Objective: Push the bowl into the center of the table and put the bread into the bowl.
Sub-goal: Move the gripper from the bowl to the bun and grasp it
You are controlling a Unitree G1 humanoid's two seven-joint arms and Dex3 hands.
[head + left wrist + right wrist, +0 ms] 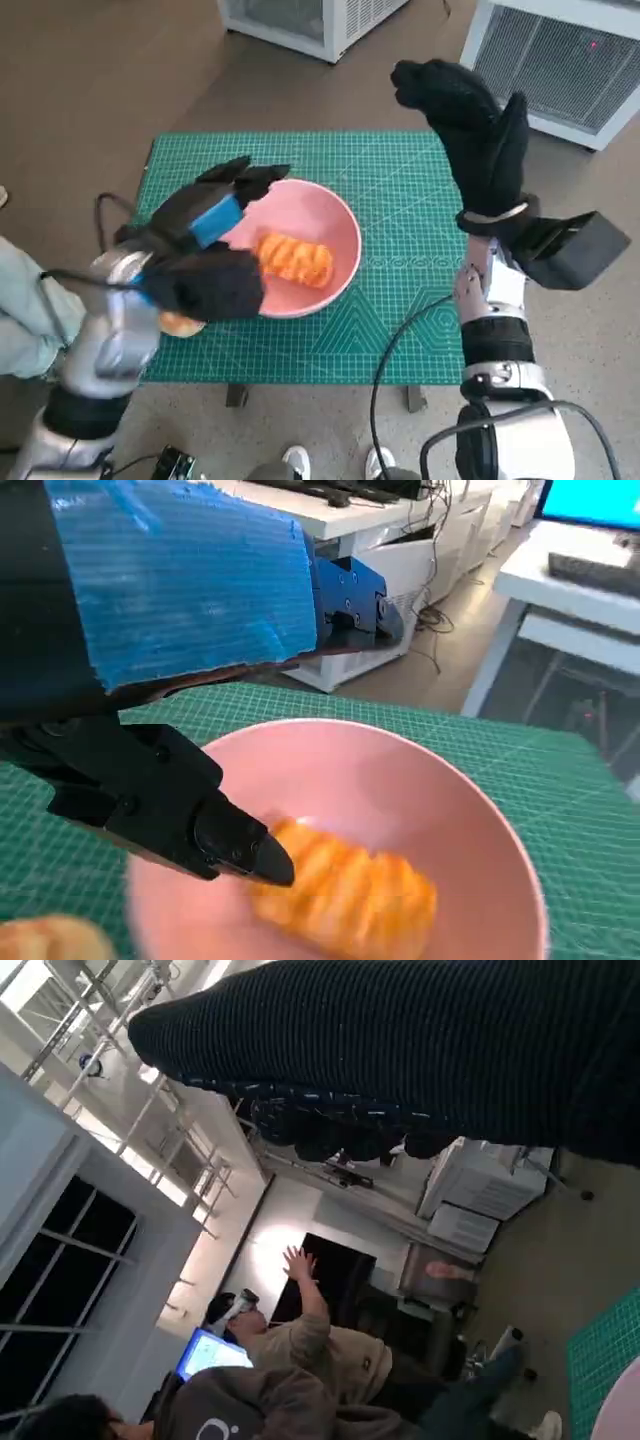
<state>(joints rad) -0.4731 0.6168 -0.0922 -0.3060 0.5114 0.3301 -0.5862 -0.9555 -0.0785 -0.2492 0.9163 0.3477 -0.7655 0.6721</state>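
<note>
Bread placement, head view. Golden-orange ridged bread roll lies inside the shallow pink bowl, which stands a little toward 9 o'clock of the centre of the green gridded cutting mat covering the table. The roll's long axis runs from about 10 o'clock to 4 o'clock. The blue-taped black left hand hovers over the bowl's 9 o'clock rim, fingers apart and holding nothing; in the left wrist view one black fingertip sits just beside the roll's near end, and contact cannot be told. The roll lies toward 3 o'clock of those fingers, so the left hand is far the nearer. The black-gloved right hand is raised at 2 o'clock, well apart from the bowl, fingers loosely spread, empty. A second pale bread piece shows at 8 o'clock under the left hand, outside the bowl.
</note>
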